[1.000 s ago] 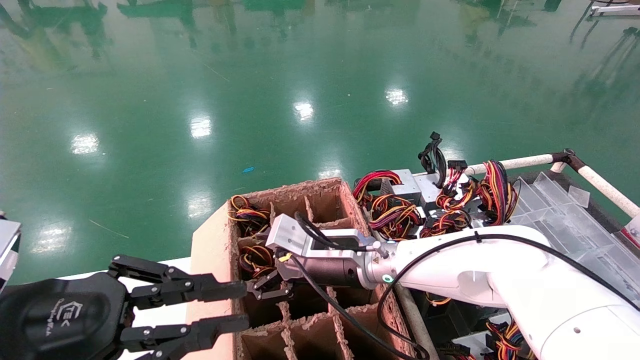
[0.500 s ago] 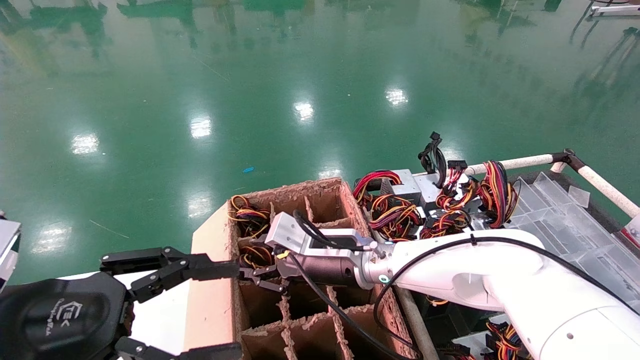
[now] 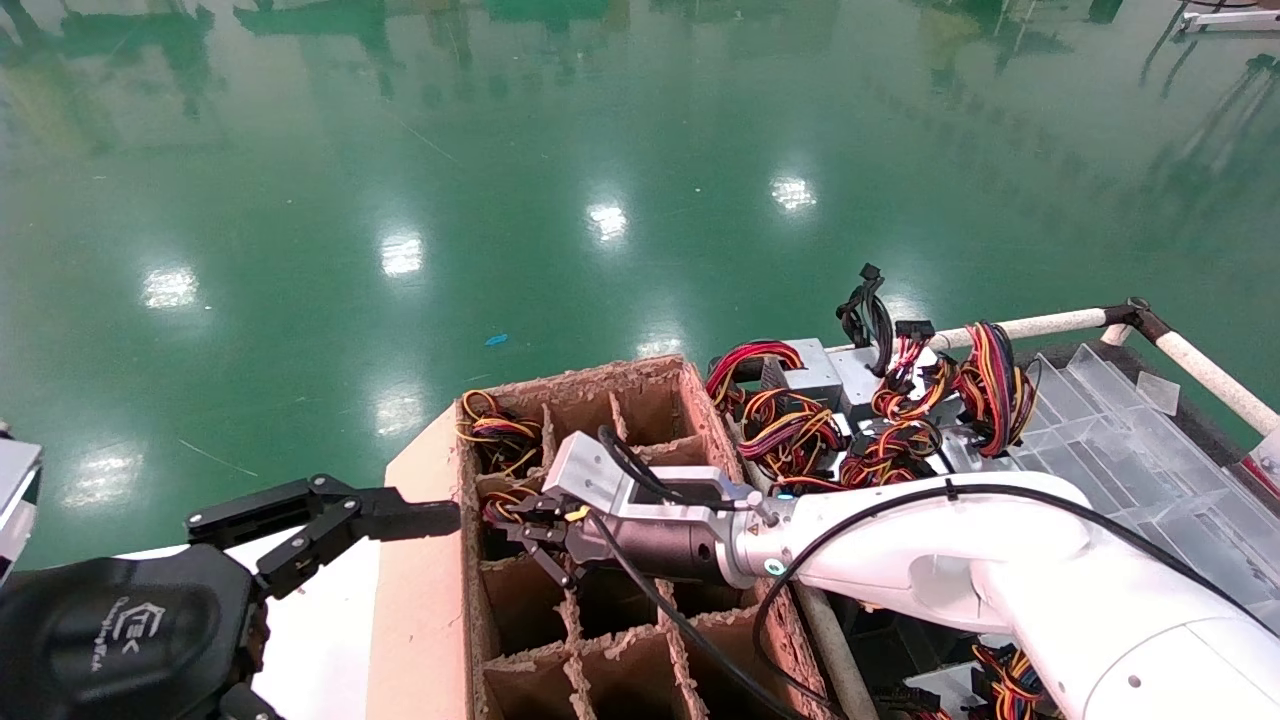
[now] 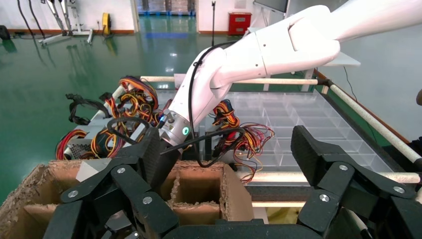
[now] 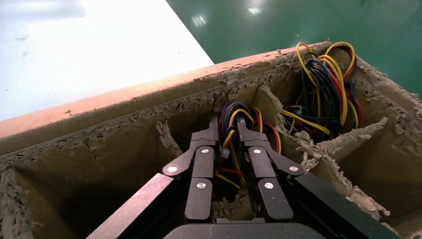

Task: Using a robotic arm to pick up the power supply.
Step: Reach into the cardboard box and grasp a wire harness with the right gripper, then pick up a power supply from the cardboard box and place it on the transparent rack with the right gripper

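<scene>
I am working with the right gripper (image 3: 525, 520), which is reaching into a cell of the carton (image 3: 425, 600); its fingers (image 5: 201, 164) are pinched nearly together on the wires (image 5: 234, 122) of a supply (image 3: 505, 505) sitting down in that cell, its body hidden. The left gripper (image 3: 330, 520) is hanging spread wide and holding nothing, just beside the carton's outer flap. I am judging the supply heavy and rigid, a metal box, while the wires are soft and slack; lifting by them alone is risking a slip or a strained lead, and the ragged dividers (image 5: 166, 139) could be snagging plugs; a hold on the casing would be surer, if I can reach it.
</scene>
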`<control>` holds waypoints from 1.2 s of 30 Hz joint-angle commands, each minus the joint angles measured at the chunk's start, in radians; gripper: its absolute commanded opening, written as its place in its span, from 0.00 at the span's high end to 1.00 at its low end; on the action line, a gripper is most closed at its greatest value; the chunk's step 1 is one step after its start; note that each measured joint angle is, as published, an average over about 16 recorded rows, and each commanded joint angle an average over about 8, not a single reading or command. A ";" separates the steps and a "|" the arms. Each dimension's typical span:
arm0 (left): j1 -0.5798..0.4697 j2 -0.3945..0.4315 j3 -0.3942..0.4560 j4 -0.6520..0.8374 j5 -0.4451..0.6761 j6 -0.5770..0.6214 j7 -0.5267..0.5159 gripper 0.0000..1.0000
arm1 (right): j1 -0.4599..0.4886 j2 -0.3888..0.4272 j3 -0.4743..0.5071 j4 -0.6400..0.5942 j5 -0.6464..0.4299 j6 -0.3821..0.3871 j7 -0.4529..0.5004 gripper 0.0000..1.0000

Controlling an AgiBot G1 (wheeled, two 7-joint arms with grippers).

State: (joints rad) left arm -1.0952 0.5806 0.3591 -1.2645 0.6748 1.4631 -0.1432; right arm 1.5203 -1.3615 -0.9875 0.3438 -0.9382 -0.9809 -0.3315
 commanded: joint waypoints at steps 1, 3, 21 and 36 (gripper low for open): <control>0.000 0.000 0.000 0.000 0.000 0.000 0.000 0.00 | 0.002 0.001 -0.008 -0.004 0.012 -0.002 -0.002 1.00; 0.000 0.000 0.000 0.000 0.000 0.000 0.000 0.00 | 0.004 0.001 -0.012 -0.009 0.024 -0.007 -0.004 1.00; 0.000 0.000 0.000 0.000 0.000 0.000 0.000 0.00 | 0.040 0.011 -0.019 -0.066 0.137 -0.098 -0.029 1.00; 0.000 0.000 0.000 0.000 0.000 0.000 0.000 0.00 | 0.145 0.064 0.059 -0.152 0.275 -0.324 -0.051 1.00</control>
State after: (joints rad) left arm -1.0953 0.5804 0.3595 -1.2645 0.6746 1.4630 -0.1430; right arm 1.6651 -1.2920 -0.9276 0.1936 -0.6637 -1.3060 -0.3845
